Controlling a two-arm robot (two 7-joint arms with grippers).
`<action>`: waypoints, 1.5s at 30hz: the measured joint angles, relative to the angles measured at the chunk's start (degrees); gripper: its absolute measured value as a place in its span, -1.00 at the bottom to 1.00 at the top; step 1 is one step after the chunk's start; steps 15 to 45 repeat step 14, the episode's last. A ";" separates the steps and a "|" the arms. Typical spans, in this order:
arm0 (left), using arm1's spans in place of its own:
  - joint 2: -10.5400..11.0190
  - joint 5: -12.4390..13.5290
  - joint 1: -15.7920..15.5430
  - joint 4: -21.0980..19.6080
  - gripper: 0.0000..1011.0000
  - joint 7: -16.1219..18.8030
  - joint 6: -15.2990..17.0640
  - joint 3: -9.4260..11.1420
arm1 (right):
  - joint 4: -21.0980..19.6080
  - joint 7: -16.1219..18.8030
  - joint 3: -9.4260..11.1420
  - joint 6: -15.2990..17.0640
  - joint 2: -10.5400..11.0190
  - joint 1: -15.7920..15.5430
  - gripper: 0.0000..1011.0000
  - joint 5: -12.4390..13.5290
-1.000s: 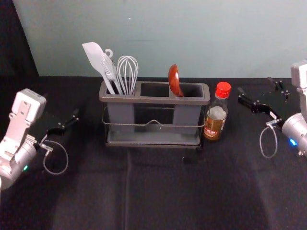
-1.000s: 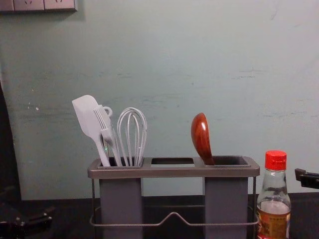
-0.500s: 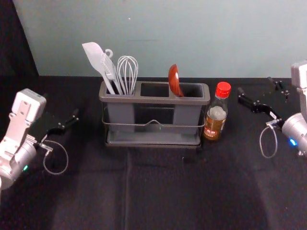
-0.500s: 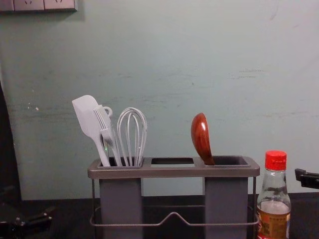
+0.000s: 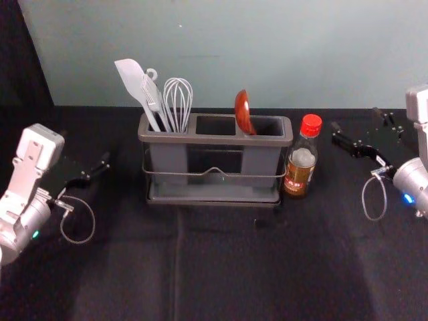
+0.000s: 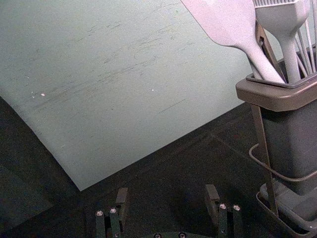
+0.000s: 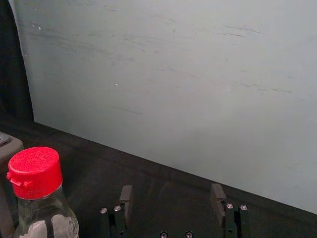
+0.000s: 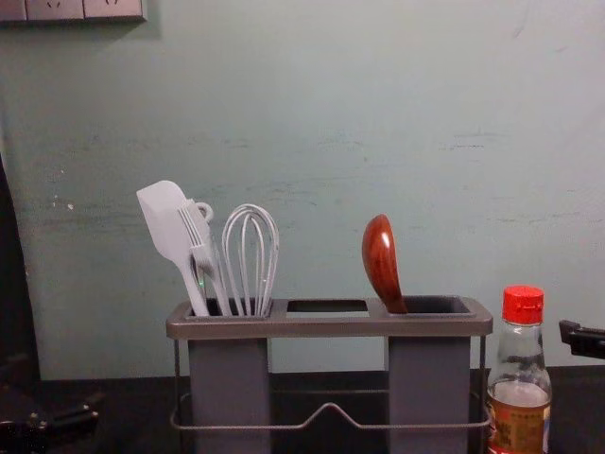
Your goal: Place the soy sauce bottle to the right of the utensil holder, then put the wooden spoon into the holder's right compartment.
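Observation:
In the head view, the soy sauce bottle [image 5: 301,160] stands upright close against the right side of the grey utensil holder [image 5: 214,140]. The wooden spoon [image 5: 243,112] rests bowl-up in the holder's right compartment, leaning left. My right gripper [image 5: 356,121] is open and empty, a short way right of the bottle; my left gripper [image 5: 85,148] is open and empty, left of the holder. In the left wrist view, the left gripper [image 6: 167,193] has its fingers apart beside the holder [image 6: 277,96]. The right wrist view has the right gripper [image 7: 171,191] spread apart near the bottle's red cap [image 7: 35,172].
A white spatula [image 5: 137,83], a fork, a brush and a whisk [image 5: 178,103] stand in the holder's left compartment. Behind the dark cloth-covered table [image 5: 221,267] rises a pale wall. A socket panel [image 8: 85,9] hangs at the chest view's upper left.

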 joint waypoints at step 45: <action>0.00 0.00 0.00 0.00 0.98 0.00 0.00 0.00 | 0.00 0.00 0.00 0.00 0.00 0.00 0.98 0.00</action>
